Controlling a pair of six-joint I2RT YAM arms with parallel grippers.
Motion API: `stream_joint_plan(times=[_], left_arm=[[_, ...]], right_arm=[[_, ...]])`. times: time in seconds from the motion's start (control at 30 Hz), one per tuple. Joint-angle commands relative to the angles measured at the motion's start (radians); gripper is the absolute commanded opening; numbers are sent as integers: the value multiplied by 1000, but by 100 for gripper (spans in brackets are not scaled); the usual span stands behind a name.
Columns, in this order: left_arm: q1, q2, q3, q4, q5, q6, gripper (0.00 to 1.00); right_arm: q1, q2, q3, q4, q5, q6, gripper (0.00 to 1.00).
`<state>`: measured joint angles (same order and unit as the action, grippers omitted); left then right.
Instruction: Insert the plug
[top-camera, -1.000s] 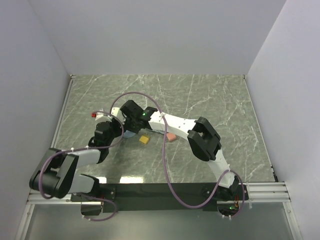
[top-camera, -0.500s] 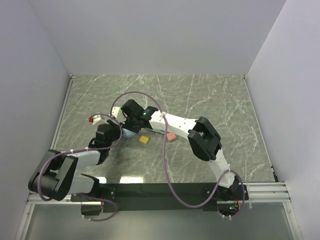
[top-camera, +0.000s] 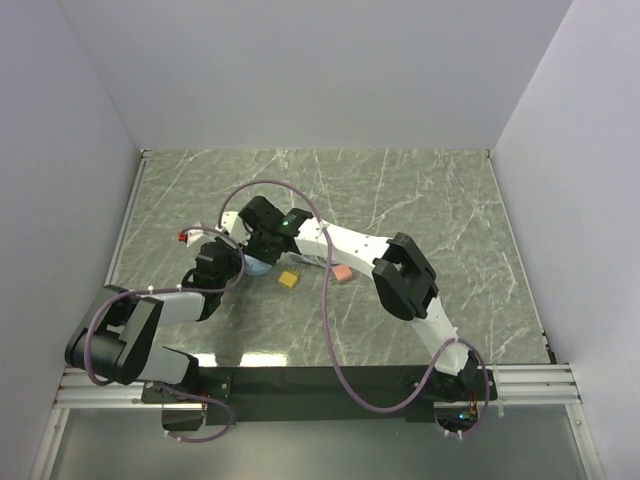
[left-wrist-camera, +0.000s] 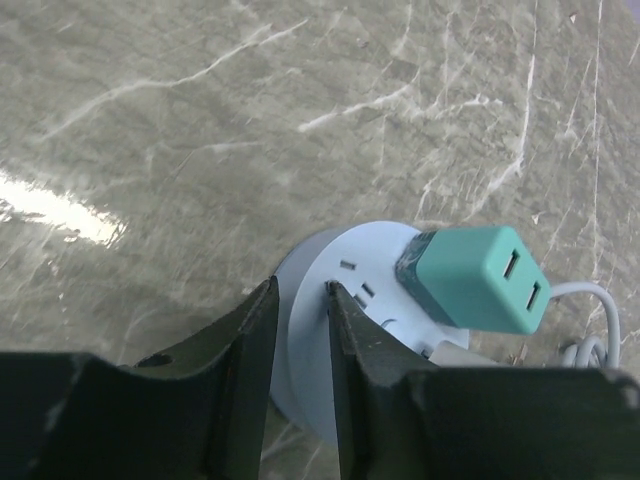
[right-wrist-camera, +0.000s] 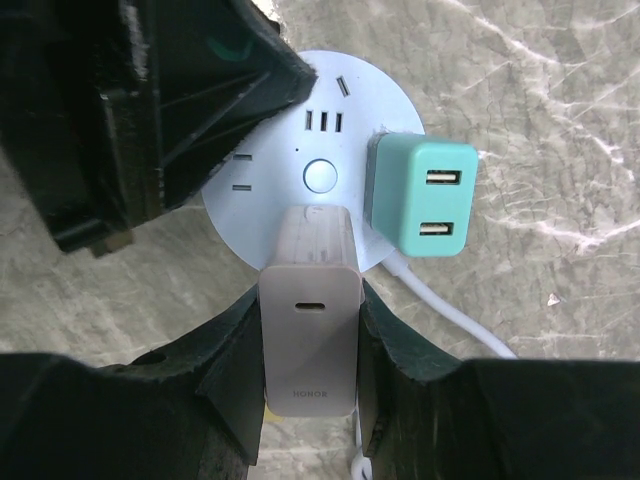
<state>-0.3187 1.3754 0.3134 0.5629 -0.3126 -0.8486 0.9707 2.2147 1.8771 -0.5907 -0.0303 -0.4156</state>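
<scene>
The right gripper (right-wrist-camera: 310, 385) clamps the grey charger (right-wrist-camera: 309, 300), the left gripper (left-wrist-camera: 300, 325) pinches the round socket (right-wrist-camera: 285, 150) at frame centre; misaligned prongs may push the socket free

The table (top-camera: 420, 200) has a grey-green marble top with pale veins, and a patch of light reflects on it. A round, pale blue power socket (right-wrist-camera: 300, 170) lies flat on it, left of the middle. A white cable (right-wrist-camera: 440, 310) runs from the socket over the surface. Just beside the socket lies a yellow block (top-camera: 289, 280), and near that a pink block (top-camera: 343, 273). A small red piece (top-camera: 182, 236) sits on the left arm.
</scene>
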Motion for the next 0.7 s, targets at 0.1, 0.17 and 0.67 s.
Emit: stream_joint_plan(times=[0.1,0.17,0.67], left_arm=[[-10,54,62,16,41,68,29],[-11,69,76,6,52,78,26],[-54,125,135,-50,53,123,15]], right_arm=[[-6,161,47,-244,52,-9,0],[-6,165,39,-238,35,-8,0],[-7,243,7,-222,-49,12,0]])
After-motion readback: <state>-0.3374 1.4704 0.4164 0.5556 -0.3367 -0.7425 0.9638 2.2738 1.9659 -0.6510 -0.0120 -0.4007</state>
